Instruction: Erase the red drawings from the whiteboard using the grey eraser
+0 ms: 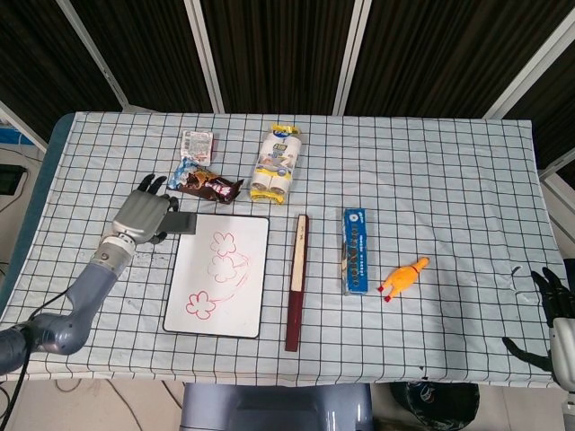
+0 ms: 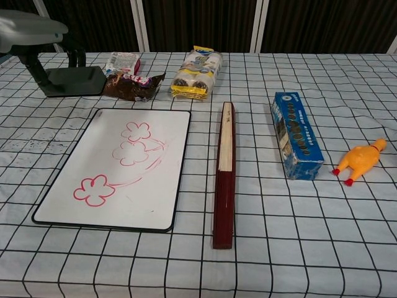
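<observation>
The whiteboard (image 1: pixel 218 274) (image 2: pixel 118 166) lies flat on the checked cloth with three red flower drawings (image 1: pixel 220 267) (image 2: pixel 127 161) and some red smears on it. My left hand (image 1: pixel 144 215) (image 2: pixel 31 31) grips the grey eraser (image 1: pixel 182 223) (image 2: pixel 75 82) and holds it lifted just off the board's far left corner, close to the chocolate wrapper. My right hand (image 1: pixel 555 325) hangs past the table's right front corner with its fingers spread and nothing in them.
A brown snack wrapper (image 1: pixel 205 183) and small red-white packet (image 1: pixel 196 142) lie behind the board, a yellow-white pack (image 1: pixel 276 162) beside them. A dark red folded fan (image 1: pixel 296 279), a blue box (image 1: pixel 355 250) and an orange rubber chicken (image 1: pixel 403 277) lie to the right.
</observation>
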Action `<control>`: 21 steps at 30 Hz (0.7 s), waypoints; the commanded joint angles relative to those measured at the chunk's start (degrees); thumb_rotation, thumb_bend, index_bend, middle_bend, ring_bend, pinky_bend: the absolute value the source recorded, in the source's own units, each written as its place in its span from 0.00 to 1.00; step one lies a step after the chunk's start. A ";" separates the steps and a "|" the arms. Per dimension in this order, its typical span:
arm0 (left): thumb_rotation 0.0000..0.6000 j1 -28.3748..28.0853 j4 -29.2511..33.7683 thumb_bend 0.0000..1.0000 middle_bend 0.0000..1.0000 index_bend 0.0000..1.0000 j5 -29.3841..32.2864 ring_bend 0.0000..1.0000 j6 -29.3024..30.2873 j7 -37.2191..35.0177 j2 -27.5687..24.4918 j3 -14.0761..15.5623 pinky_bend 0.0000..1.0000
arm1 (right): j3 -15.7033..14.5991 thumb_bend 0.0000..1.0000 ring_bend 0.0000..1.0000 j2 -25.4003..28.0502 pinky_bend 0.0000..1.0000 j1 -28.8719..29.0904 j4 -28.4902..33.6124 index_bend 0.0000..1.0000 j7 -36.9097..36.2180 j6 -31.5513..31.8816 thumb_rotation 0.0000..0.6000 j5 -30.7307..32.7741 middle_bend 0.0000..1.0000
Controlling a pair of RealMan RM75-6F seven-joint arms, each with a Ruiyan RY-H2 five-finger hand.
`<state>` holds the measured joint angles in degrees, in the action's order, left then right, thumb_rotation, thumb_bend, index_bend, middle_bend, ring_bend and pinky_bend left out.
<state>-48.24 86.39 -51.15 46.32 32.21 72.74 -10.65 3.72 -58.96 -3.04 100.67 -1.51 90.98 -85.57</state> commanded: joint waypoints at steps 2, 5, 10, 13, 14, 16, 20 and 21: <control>1.00 -6.21 -3.66 0.36 0.46 0.43 8.46 0.00 -0.88 7.54 4.48 -1.20 0.00 | 0.23 0.17 0.14 -0.01 0.19 0.12 -0.05 0.01 -0.15 -0.23 1.00 0.49 0.06; 1.00 -8.52 -5.91 0.36 0.47 0.43 11.48 0.00 -0.98 9.29 7.63 -1.38 0.00 | 0.40 0.17 0.14 0.06 0.19 0.14 -0.08 0.01 -0.52 -0.35 1.00 0.91 0.06; 1.00 -10.71 -9.99 0.36 0.47 0.43 13.62 0.00 -0.63 9.72 12.93 -1.38 0.00 | 0.54 0.17 0.14 0.34 0.19 0.06 -0.19 0.01 -1.21 -0.26 1.00 1.13 0.06; 1.00 -11.38 -11.82 0.36 0.47 0.43 14.22 0.00 -0.91 9.19 15.38 -1.21 0.00 | 0.52 0.17 0.14 0.45 0.19 -0.01 -0.23 0.01 -1.51 -0.21 1.00 1.15 0.06; 1.00 -11.63 -12.43 0.36 0.47 0.43 14.27 0.00 -1.03 9.22 16.09 -1.02 0.00 | 0.50 0.17 0.14 0.48 0.19 -0.03 -0.20 0.01 -1.59 -0.23 1.00 1.13 0.06; 1.00 -11.99 -13.29 0.36 0.47 0.43 14.31 0.00 -1.09 9.34 17.07 -0.75 0.00 | 0.47 0.17 0.14 0.51 0.19 -0.05 -0.19 0.01 -1.64 -0.21 1.00 1.08 0.06; 1.00 -12.83 -14.89 0.36 0.47 0.43 14.61 0.00 -1.01 10.04 19.06 -0.13 0.00 | 0.40 0.17 0.14 0.53 0.19 -0.06 -0.12 0.01 -1.61 -0.25 1.00 1.00 0.06; 1.00 -13.05 -15.35 0.36 0.47 0.43 14.85 0.00 -0.99 10.39 19.60 0.12 0.00 | 0.39 0.17 0.14 0.54 0.19 -0.06 -0.11 0.01 -1.60 -0.25 1.00 1.01 0.06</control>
<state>-61.01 71.47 -36.55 45.33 42.23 91.86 -10.82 4.11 -58.42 -3.10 100.56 -3.11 90.73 -84.56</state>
